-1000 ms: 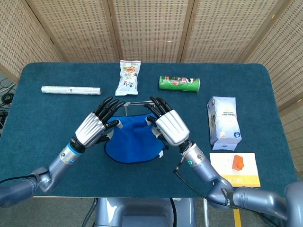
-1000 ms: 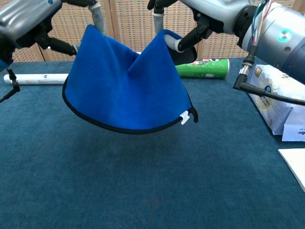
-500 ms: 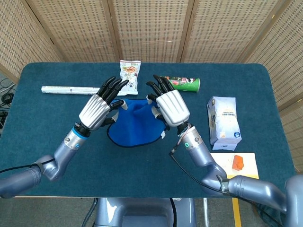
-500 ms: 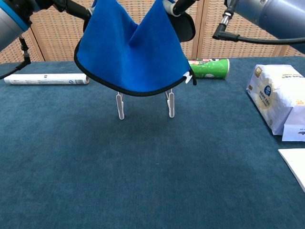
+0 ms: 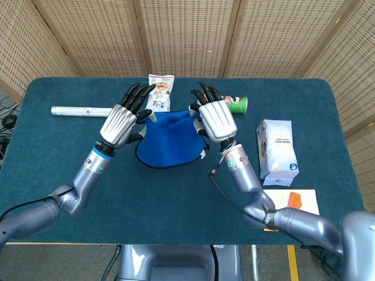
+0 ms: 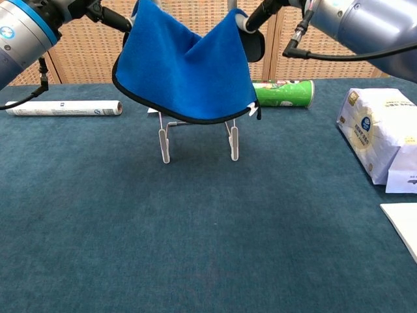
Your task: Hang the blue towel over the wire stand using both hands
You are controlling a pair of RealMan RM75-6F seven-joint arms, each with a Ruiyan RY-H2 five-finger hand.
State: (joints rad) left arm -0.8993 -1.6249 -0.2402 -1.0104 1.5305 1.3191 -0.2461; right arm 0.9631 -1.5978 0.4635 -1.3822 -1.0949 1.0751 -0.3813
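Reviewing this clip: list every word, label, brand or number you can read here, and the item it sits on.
None can be read.
Green can: print, blurred.
White roll: small dark marks, too small.
Snack bag: graphics only, text too small.
White pack: blue and gold logo, illegible.
Towel tag: blank or too small.

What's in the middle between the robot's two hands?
The blue towel, held up between the left hand and right hand; the head view shows it best.
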